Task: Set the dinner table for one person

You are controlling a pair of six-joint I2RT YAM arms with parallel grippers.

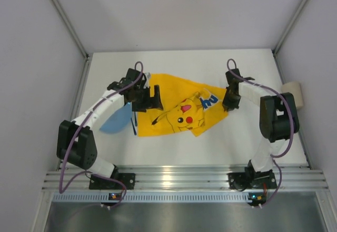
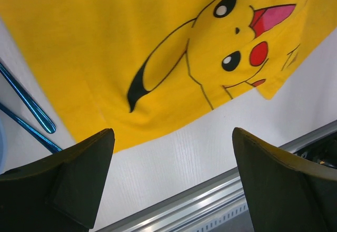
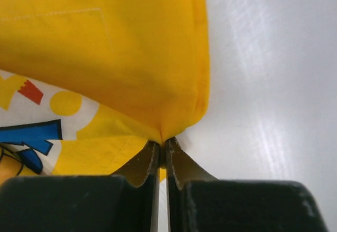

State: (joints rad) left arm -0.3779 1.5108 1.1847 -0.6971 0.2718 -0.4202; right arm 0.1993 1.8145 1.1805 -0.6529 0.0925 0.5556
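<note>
At 3 o'clock on the yellow mat (image 1: 176, 92), the right end effector (image 3: 162, 148) clamps a thin corner pinch that may slip when pulled; the left end effector (image 2: 172, 135) stands apart.

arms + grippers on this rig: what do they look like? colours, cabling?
The left arm and right arm: white links, bulky black joints, a purple cable running along each. The left gripper and right gripper: black, with tapering wedge-shaped fingers.

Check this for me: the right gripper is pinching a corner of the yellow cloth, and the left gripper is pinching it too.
Wrong about the left gripper: the left wrist view shows it open over the cloth, holding nothing. The right gripper is pinching a corner of the yellow cloth.
</note>
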